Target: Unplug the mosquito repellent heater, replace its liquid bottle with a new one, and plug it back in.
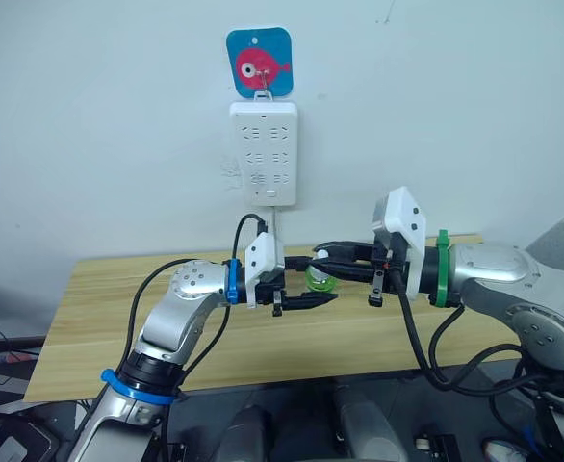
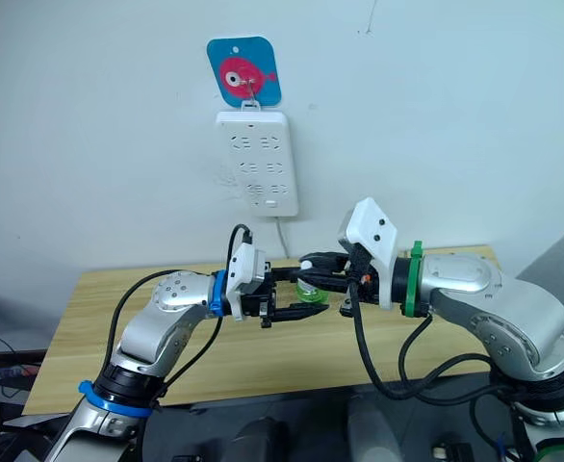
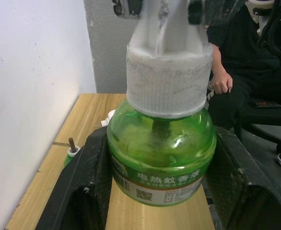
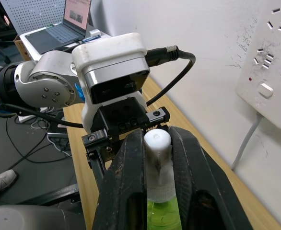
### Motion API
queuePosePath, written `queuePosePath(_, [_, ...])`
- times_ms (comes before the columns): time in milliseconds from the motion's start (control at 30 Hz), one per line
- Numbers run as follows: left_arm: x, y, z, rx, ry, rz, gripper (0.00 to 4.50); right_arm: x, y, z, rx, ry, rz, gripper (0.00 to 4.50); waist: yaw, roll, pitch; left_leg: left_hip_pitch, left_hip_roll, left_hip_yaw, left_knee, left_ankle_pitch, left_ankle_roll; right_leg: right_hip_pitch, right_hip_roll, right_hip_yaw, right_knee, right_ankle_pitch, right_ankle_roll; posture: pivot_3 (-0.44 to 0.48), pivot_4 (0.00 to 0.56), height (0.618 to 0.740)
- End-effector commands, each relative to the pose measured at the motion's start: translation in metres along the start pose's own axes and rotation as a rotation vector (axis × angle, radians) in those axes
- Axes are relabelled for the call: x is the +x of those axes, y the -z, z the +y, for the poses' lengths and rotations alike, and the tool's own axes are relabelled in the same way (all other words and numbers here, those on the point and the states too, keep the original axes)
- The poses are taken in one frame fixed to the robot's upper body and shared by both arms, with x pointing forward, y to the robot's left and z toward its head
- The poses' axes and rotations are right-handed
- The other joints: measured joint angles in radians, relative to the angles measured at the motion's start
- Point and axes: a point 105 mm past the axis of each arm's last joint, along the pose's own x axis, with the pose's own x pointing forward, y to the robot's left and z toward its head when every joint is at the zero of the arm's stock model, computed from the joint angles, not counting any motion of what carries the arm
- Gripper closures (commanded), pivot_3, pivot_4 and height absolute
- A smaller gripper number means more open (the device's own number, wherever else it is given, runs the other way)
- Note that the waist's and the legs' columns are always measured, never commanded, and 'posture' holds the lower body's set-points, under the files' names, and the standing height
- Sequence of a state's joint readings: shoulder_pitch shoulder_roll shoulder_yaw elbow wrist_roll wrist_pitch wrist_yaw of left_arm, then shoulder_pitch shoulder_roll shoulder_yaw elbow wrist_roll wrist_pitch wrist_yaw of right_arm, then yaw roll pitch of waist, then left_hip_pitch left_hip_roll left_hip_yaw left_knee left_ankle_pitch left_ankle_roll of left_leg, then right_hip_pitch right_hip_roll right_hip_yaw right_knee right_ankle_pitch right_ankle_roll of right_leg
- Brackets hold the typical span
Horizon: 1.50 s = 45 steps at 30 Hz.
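A green liquid bottle (image 3: 160, 152) with a white ribbed cap (image 3: 169, 81) hangs in the air above the wooden table (image 1: 118, 318). My left gripper (image 1: 309, 295) is shut on the bottle's green body, one black finger (image 3: 80, 182) on each side. From the opposite side my right gripper (image 4: 157, 158) is shut on the white cap (image 4: 157, 143). A small green bottle with a bare brown wick (image 3: 71, 151) stands on the table by the wall. The mosquito repellent heater is hidden; a white scrap (image 3: 109, 116) behind the bottle cannot be identified.
A white power strip (image 1: 263, 152) hangs on the wall under a blue fish card (image 1: 260, 61), its cord dropping behind the table; nothing is plugged into it. A seated person (image 3: 236, 72) is beyond the table's end. A laptop (image 4: 68, 24) sits on a far desk.
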State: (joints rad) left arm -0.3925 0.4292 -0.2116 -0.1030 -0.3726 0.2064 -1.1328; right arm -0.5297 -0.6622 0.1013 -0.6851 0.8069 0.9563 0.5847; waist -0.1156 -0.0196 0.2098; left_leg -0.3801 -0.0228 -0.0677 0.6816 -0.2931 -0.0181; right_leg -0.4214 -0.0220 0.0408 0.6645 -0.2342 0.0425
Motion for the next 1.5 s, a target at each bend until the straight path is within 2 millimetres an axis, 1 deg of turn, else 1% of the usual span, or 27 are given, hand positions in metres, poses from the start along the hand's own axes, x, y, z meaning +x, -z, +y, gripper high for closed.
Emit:
queuePosePath(33, [-0.001,-0.003,0.000,0.030,-0.001,-0.009,2.19,-0.005,-0.019,0.006,-0.086,-0.012,-0.072,4.13,0.000,0.000,0.000,0.000,0.000,0.000,0.000,0.000,0.000,0.000,0.000,0.000,0.000,0.000,0.000,-0.210,0.145,0.740])
queuePosePath(133, [-0.005,0.005,0.002,0.015,-0.018,0.020,2.19,-0.015,-0.037,0.001,-0.095,0.018,-0.144,4.13,0.000,0.000,0.000,0.000,0.000,0.000,0.000,0.000,0.000,0.000,0.000,0.000,0.000,0.000,0.000,-0.207,0.147,0.740])
queuePosePath(200, [-0.010,0.015,0.002,0.013,-0.027,0.061,2.19,-0.021,-0.048,-0.005,-0.088,0.061,-0.189,4.13,-0.002,0.000,0.000,0.000,0.000,0.000,0.000,0.000,0.000,0.000,0.000,0.000,0.000,0.000,0.000,-0.208,0.151,0.740])
queuePosePath(233, [-0.014,0.020,0.003,0.007,-0.040,0.081,2.19,-0.024,-0.049,-0.009,-0.083,0.088,-0.192,4.13,-0.002,0.000,0.000,0.000,0.000,0.000,0.000,0.000,0.000,0.000,0.000,0.000,0.000,0.000,0.000,-0.209,0.154,0.740])
queuePosePath(267, [-0.018,0.025,0.003,-0.002,-0.054,0.098,2.19,-0.026,-0.046,-0.013,-0.075,0.114,-0.181,4.13,-0.002,0.000,0.000,0.000,0.000,0.000,0.000,0.000,0.000,0.000,0.000,0.000,0.000,0.000,0.000,-0.212,0.159,0.740])
queuePosePath(300, [-0.022,0.030,0.004,-0.009,-0.070,0.114,2.19,-0.027,-0.037,-0.018,-0.069,0.152,-0.150,4.13,-0.001,0.000,0.000,0.000,0.000,0.000,0.000,0.000,0.000,0.000,0.000,0.000,0.000,0.000,0.000,-0.213,0.166,0.740])
queuePosePath(333, [-0.027,0.035,0.003,-0.016,-0.082,0.132,2.19,-0.026,-0.017,-0.024,-0.066,0.203,-0.096,4.13,-0.001,0.000,0.000,0.000,0.000,-0.001,0.000,0.000,0.000,0.000,0.000,0.000,0.000,0.000,0.000,-0.212,0.174,0.740])
queuePosePath(400, [-0.034,0.041,0.001,-0.025,-0.094,0.157,2.19,-0.024,0.011,-0.033,-0.069,0.287,-0.033,4.13,0.002,0.000,0.000,0.000,0.001,-0.002,-0.001,0.000,0.000,0.000,0.000,0.000,0.000,0.000,0.000,-0.211,0.183,0.740])
queuePosePath(500, [-0.043,0.047,-0.005,-0.048,-0.110,0.188,2.19,-0.021,0.049,-0.053,-0.062,0.454,-0.012,4.13,0.002,0.000,0.001,-0.001,0.000,-0.001,-0.001,0.000,0.000,-0.001,0.000,0.001,0.000,0.000,0.000,-0.204,0.197,0.740])
queuePosePath(533, [-0.046,0.048,-0.010,-0.054,-0.109,0.200,2.19,-0.020,0.071,-0.060,-0.052,0.510,0.009,4.13,0.001,0.000,0.001,-0.001,0.000,0.000,-0.001,0.000,0.000,-0.001,0.000,0.001,0.000,0.000,0.000,-0.191,0.211,0.740])
queuePosePath(567, [-0.047,0.049,-0.013,-0.057,-0.108,0.207,2.19,-0.019,0.086,-0.063,-0.052,0.541,0.026,4.13,0.000,0.000,0.001,0.000,0.000,0.001,-0.001,0.000,0.000,-0.001,0.000,0.001,0.000,0.000,0.000,-0.191,0.211,0.740])
queuePosePath(633, [-0.050,0.049,-0.018,-0.062,-0.106,0.214,2.19,-0.018,0.106,-0.066,-0.052,0.583,0.042,4.13,0.001,0.001,0.002,0.001,0.001,0.002,-0.001,0.000,0.000,0.000,0.000,0.002,0.000,0.000,0.000,-0.174,0.224,0.740])
queuePosePath(733, [-0.054,0.047,-0.023,-0.073,-0.111,0.223,2.19,-0.016,0.135,-0.068,0.012,0.636,0.059,4.13,0.002,0.002,0.005,0.002,0.001,0.003,-0.001,0.000,0.000,0.000,0.000,0.002,0.000,0.000,0.000,-0.154,0.238,0.740])
queuePosePath(800, [-0.055,0.046,-0.025,-0.080,-0.119,0.229,2.19,-0.014,0.159,-0.074,0.056,0.689,0.092,4.13,0.003,0.002,0.008,0.002,0.001,0.003,-0.001,0.000,0.000,0.000,0.000,0.002,0.000,0.000,0.000,-0.144,0.247,0.740])
queuePosePath(867, [-0.056,0.044,-0.026,-0.084,-0.123,0.232,2.19,-0.013,0.175,-0.081,0.075,0.743,0.116,4.13,0.003,0.002,0.009,0.003,0.002,0.002,-0.001,0.000,0.000,0.001,0.001,0.002,0.000,0.000,0.000,-0.135,0.252,0.740])
queuePosePath(933, [-0.056,0.043,-0.027,-0.086,-0.125,0.234,2.19,-0.013,0.182,-0.087,0.072,0.775,0.125,4.13,0.004,0.004,0.013,0.003,0.002,0.003,-0.001,0.000,0.000,0.001,0.001,0.002,0.000,0.000,-0.001,-0.129,0.257,0.740])
queuePosePath(1033, [-0.057,0.041,-0.028,-0.090,-0.128,0.237,2.19,-0.013,0.201,-0.094,0.126,0.821,0.150,4.13,0.004,0.004,0.023,0.003,0.001,0.004,-0.002,0.000,0.000,0.000,0.001,0.003,0.000,0.000,-0.001,-0.115,0.265,0.740])
queuePosePath(1200, [-0.057,0.039,-0.028,-0.093,-0.131,0.241,2.19,-0.013,0.210,-0.101,0.166,0.873,0.140,4.13,0.006,0.005,0.031,0.003,0.001,0.003,-0.002,0.000,0.000,0.000,0.001,0.003,0.000,0.000,-0.001,-0.108,0.268,0.740])
queuePosePath(1267, [-0.057,0.039,-0.029,-0.093,-0.130,0.241,2.19,-0.014,0.213,-0.101,0.183,0.886,0.137,3.37,0.006,0.005,0.032,0.003,0.001,0.002,-0.003,0.000,0.000,0.000,0.001,0.003,0.000,0.000,-0.001,-0.107,0.267,0.740])
queuePosePath(1300, [-0.057,0.039,-0.029,-0.093,-0.130,0.241,2.19,-0.014,0.213,-0.102,0.191,0.889,0.130,3.15,0.006,0.005,0.032,0.003,0.001,0.002,-0.003,0.000,0.000,0.000,0.001,0.003,0.000,0.000,-0.001,-0.107,0.267,0.740])
queuePosePath(1367, [-0.056,0.038,-0.029,-0.092,-0.129,0.237,2.19,-0.014,0.213,-0.102,0.200,0.894,0.117,2.45,0.006,0.005,0.032,0.003,0.001,0.002,-0.003,0.000,0.000,0.000,0.000,0.003,0.000,0.000,-0.001,-0.107,0.267,0.740])
queuePosePath(1433, [-0.055,0.037,-0.028,-0.089,-0.128,0.230,2.19,-0.016,0.203,-0.101,0.194,0.896,0.072,1.71,0.006,0.005,0.032,0.003,0.001,0.002,-0.003,0.000,0.000,0.000,0.000,0.003,0.000,0.000,-0.001,-0.115,0.266,0.740])
queuePosePath(1467, [-0.055,0.037,-0.028,-0.088,-0.128,0.228,2.19,-0.017,0.199,-0.101,0.193,0.896,0.058,1.40,0.007,0.005,0.033,0.003,0.001,0.002,-0.003,0.000,0.000,0.000,0.000,0.003,0.000,0.000,-0.001,-0.117,0.265,0.740])
queuePosePath(1500, [-0.055,0.037,-0.027,-0.088,-0.129,0.226,2.19,-0.020,0.190,-0.100,0.185,0.901,0.030,1.04,0.008,0.005,0.033,0.002,0.001,0.001,-0.003,0.000,0.000,0.000,0.000,0.003,0.000,0.000,-0.001,-0.117,0.265,0.740])
